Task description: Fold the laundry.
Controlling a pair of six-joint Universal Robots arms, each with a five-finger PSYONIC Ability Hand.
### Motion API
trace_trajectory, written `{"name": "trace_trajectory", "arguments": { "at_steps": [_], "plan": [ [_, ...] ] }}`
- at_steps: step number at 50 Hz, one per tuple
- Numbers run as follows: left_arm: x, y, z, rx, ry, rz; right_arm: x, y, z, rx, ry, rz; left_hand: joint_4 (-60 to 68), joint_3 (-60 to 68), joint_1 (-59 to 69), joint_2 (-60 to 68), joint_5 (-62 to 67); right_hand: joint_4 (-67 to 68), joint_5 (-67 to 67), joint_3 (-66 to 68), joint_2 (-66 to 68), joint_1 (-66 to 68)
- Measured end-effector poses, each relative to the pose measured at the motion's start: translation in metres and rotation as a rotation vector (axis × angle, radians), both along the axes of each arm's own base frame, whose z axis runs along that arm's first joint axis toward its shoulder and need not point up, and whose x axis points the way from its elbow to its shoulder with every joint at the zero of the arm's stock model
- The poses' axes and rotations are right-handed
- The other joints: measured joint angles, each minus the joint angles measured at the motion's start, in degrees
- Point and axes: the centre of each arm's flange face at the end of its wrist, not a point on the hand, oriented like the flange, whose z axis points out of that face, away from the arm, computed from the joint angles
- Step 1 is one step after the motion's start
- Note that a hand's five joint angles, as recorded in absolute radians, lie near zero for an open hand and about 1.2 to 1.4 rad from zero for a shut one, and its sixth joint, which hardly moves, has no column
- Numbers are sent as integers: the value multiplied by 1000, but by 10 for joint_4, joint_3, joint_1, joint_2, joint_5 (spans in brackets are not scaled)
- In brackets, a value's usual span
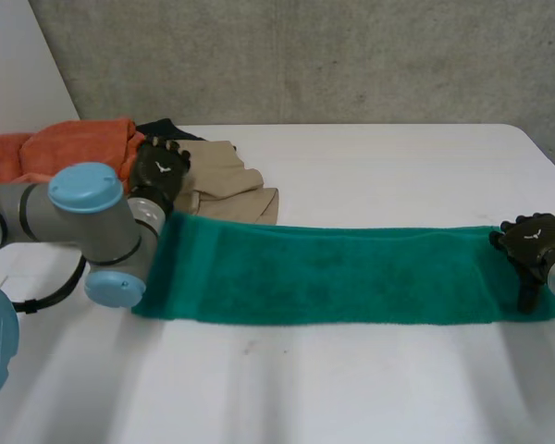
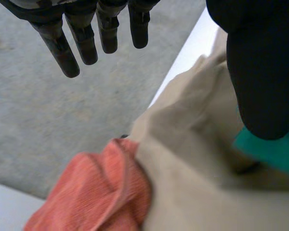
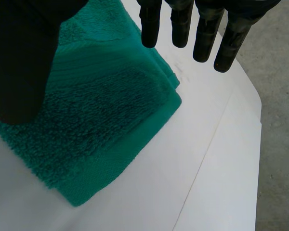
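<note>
towel look: teal green terry towel (image 1: 324, 277), folded into 1 long narrow strip. at its right end the right wrist view shows stacked layers and a flat woven band along the edge.
towel place: it lies flat on the white table (image 1: 379, 157), toward the near side, between the 2 hands.
towel axis: the long axis runs across the table from the robot's left to its right, with 1 short end toward each hand.
left hand: left hand (image 1: 159, 171) is at the towel's far left corner, over a beige garment (image 1: 224, 185). its fingers (image 2: 86, 43) are straight and slightly spread, the thumb well apart, gripping nothing.
right hand: right hand (image 1: 534, 242) is at the towel's right end. its fingers (image 3: 207, 33) are straight and side by side, the thumb apart, nothing pinched. whether they touch the towel cannot be told.
pile: an orange cloth (image 1: 74, 148) and a dark garment (image 1: 166, 128) lie touching the beige garment, at the table's far left.
writing: a small white mark sits on the back of each hand, too small to read.
</note>
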Motion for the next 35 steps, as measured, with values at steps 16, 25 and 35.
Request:
{"name": "trace_trajectory", "arguments": {
  "at_steps": [16, 25, 35],
  "plan": [
    [6, 29, 9, 27, -27, 2, -16, 13, 16, 21, -37, -13, 0, 0, 0, 0, 0, 0, 0, 0, 0, 0],
    [9, 61, 27, 58, 42, -21, -29, 20, 12, 109, -70, -22, 0, 0, 0, 0, 0, 0, 0, 0, 0, 0],
    [12, 70, 38, 67, 105, -23, -42, -7, -17, 71, -68, -33, 0, 0, 0, 0, 0, 389, 369, 403, 414, 340]
  ]
}}
